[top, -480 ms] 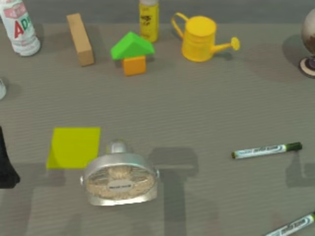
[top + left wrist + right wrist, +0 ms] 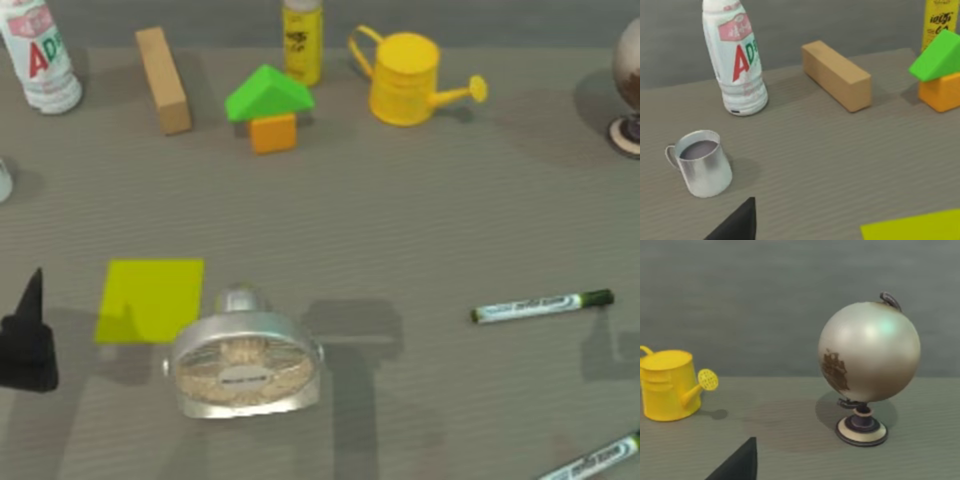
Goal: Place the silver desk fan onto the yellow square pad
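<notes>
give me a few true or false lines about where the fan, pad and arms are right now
1. The shiny silver desk fan sits fully on the thin yellow square pad. False: it rests on the table beside the pad's corner, at most overlapping its edge.
2. The left arm's black tool is near the table's left edge, left of the pad. True.
3. The green wedge block rests on the small orange cube. True.
4. The yellow watering can stands on the pad. False: it is at the far side of the table.
5. The right tool holds the fan. False: it appears only in the right wrist view, facing the globe.
</notes>
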Robot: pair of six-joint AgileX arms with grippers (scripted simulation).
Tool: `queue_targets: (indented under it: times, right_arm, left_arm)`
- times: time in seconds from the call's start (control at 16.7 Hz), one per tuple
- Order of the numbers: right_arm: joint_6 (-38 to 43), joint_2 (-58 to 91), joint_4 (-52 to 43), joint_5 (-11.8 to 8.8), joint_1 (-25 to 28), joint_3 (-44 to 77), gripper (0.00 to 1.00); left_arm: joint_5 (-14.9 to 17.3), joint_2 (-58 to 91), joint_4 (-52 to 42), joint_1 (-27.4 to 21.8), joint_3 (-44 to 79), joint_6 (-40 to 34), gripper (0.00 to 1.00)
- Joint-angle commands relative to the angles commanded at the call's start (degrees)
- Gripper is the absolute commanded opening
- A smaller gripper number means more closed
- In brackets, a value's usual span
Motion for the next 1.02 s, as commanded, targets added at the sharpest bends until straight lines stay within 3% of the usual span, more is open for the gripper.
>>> queue_targets:
  times: [0.66, 1.02]
  right_arm:
    - [0.0, 0.0, 0.0, 0.0, 0.0, 0.0, 1.00]
    - [0.0, 0.0, 0.0, 0.0, 0.0, 0.0, 1.00]
  left_arm:
    - [0.0, 58.7, -42.3, -22.5, 51.4, 24.9, 1.00]
    - [0.0, 81.3, -60.1, -31.5, 69.9, 34.9, 1.00]
